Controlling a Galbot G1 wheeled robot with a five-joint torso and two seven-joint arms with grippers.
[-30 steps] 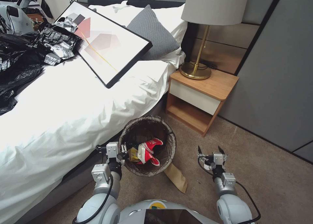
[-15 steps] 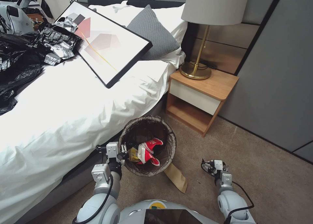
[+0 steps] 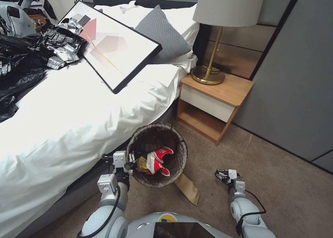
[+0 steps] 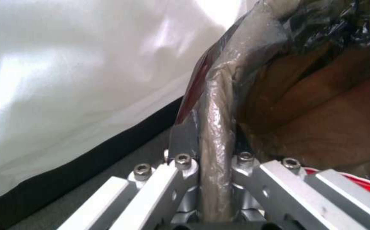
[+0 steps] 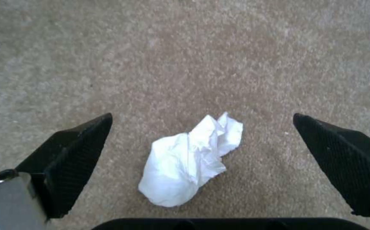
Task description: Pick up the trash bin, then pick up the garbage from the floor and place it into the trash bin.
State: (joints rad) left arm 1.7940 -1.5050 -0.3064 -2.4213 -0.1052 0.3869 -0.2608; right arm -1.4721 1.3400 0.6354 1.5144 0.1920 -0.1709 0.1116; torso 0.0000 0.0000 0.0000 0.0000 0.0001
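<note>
- Since the earlier frames, right gripper (image 5: 202, 166) has dropped from above the carpet (image 3: 277, 182) to just over it, right of the trash bin (image 3: 180, 144).
- Its jaws stand spread wide, straddling a crumpled white scrap (image 5: 191, 161) of garbage on the floor, not touching it.
- Left gripper (image 4: 208, 143) is clamped on the bin's liner-covered rim beside the bed (image 3: 69, 127).
- Crushed red-and-white cups (image 3: 158, 161) lie inside; a brown paper bag (image 3: 187, 187) lies by the bin's base.

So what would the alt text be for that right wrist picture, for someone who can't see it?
A crumpled white tissue lies on beige carpet, centred between the two black fingertips of the right end effector, which is open and pointing down at the tissue without touching it.
</note>
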